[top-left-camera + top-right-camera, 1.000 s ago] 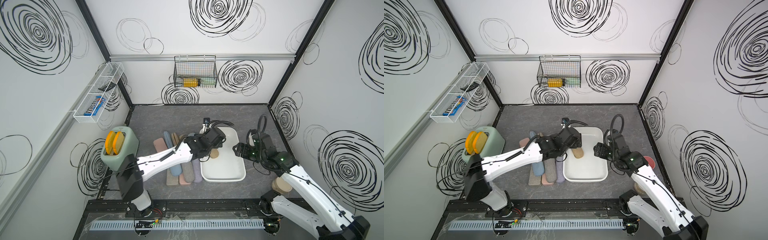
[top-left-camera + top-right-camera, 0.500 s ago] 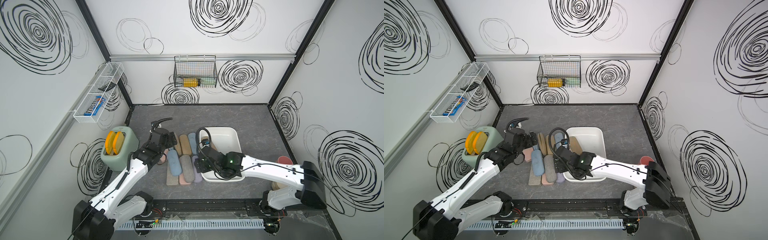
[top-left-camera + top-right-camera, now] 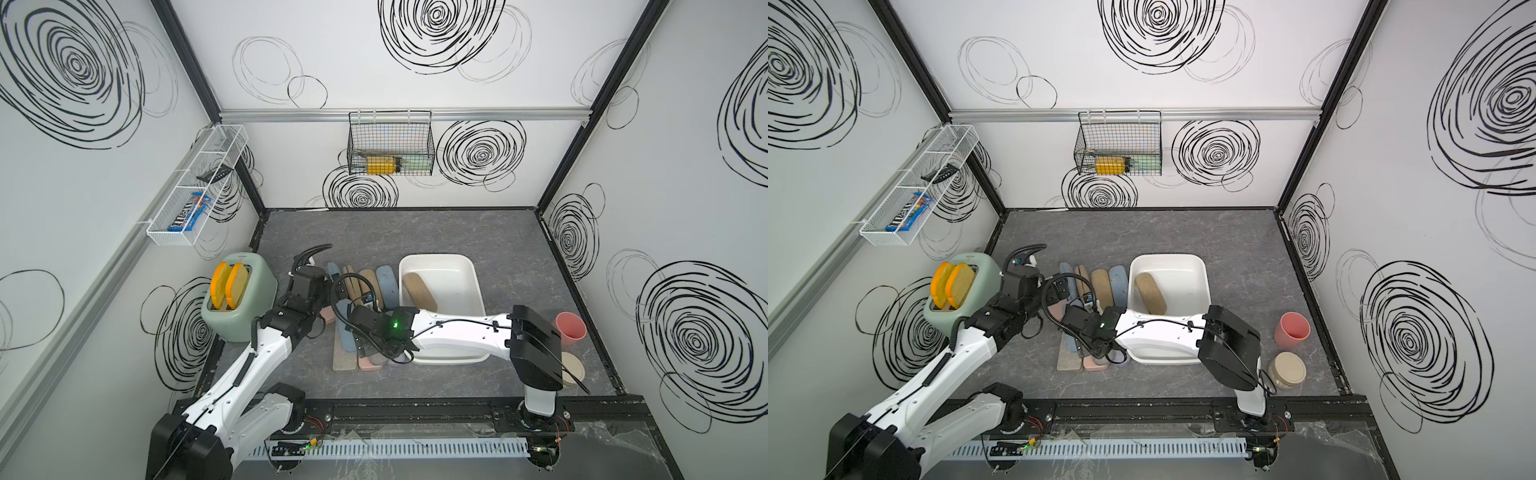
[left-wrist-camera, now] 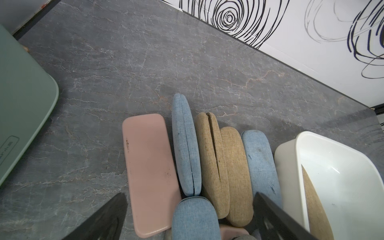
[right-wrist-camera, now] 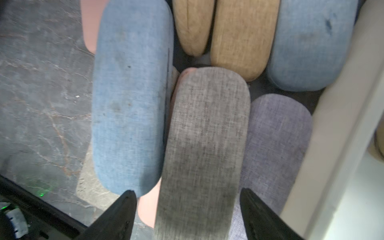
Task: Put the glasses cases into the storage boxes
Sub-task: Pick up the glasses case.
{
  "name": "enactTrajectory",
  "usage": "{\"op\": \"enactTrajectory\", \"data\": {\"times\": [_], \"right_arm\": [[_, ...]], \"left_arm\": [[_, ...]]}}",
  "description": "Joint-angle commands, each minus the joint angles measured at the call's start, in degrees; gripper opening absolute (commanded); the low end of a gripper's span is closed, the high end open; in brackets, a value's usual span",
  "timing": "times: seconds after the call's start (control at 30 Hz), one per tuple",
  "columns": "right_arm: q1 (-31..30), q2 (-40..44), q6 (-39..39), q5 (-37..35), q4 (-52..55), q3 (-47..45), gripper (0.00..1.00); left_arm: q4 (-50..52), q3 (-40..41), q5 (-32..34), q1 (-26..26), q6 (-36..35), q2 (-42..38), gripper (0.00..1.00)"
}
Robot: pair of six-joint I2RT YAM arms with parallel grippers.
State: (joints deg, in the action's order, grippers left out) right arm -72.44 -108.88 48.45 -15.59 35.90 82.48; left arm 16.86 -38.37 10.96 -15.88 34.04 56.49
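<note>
Coarse matt weave on the grey oblong cloth case (image 5: pixel 203 145) and the blue oblong cloth case (image 5: pixel 131 99); the flat pink rectangular case (image 4: pixel 149 170) looks smooth, matt; the white plastic tub (image 4: pixel 291 166) is glossy; the grey veined surface (image 4: pixel 145 62), stone-like.

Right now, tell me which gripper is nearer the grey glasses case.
Right. The right gripper is over the grey glasses case, an open finger to each side. The left gripper hangs farther back, over the pink case and the blue case beside it.
</note>
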Motion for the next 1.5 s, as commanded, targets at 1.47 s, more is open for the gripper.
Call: {"op": "enactTrajectory", "data": {"times": [1.47], "right_arm": [[-0.8, 2.1, 2.1, -2.6, 4.5, 3.9, 0.67]], "left_arm": [[-0.6, -0.3, -2.5, 2.6, 1.3, 2.6, 0.97]]}}
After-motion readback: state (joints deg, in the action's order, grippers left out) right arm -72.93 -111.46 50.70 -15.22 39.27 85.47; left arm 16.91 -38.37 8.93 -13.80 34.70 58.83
